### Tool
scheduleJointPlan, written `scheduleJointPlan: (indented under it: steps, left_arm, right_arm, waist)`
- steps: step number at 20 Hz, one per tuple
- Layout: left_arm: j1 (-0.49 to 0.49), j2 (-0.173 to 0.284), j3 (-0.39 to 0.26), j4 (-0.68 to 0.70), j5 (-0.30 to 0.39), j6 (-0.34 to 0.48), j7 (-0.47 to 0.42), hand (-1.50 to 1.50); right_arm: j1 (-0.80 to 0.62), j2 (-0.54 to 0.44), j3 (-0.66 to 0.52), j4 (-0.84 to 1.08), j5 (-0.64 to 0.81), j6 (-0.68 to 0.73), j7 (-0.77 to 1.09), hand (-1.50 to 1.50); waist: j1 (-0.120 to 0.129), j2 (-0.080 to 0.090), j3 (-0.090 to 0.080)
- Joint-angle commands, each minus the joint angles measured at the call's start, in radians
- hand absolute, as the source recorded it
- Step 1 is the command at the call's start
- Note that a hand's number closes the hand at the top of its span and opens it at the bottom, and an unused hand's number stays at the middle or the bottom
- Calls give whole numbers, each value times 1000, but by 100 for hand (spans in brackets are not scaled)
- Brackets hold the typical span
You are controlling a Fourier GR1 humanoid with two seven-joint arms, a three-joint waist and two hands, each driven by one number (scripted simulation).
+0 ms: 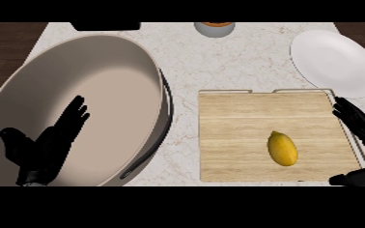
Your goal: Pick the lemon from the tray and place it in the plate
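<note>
On the tray [235, 125] we see the lemon [282, 148], untouched. R hand [349, 118] spread at tray's edge, near plate [328, 58]; L hand [53, 142] spread over bowl [128, 77].

Wood, stone and glaze
Pale grained wooden tray [242, 125], veined marble-look counter [242, 58], smooth white plate [331, 60], matt beige bowl [107, 92].

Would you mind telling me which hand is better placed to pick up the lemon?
The right hand: it sits at the tray's right edge, near the lemon and plate. The left hand rests over the large bowl.
</note>
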Motion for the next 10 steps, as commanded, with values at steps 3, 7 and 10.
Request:
scheduleJointPlan:
  steps: [3, 7, 10]
  left_arm:
    - [19, -93, -53, 106, -17, -7, -29, 0]
    - [20, -119, -54, 168, -38, -12, -60, 0]
    - [-8, -141, -68, 163, -48, 5, -23, 0]
  right_arm:
    - [31, 50, 58, -103, 14, -10, 78, -150]
    - [-3, 95, 98, -124, 39, -52, 133, -150]
    - [23, 136, 140, -175, 113, -116, 128, -150]
  waist:
    - [-7, 24, -22]
    - [-8, 27, -22]
    - [-18, 28, -22]
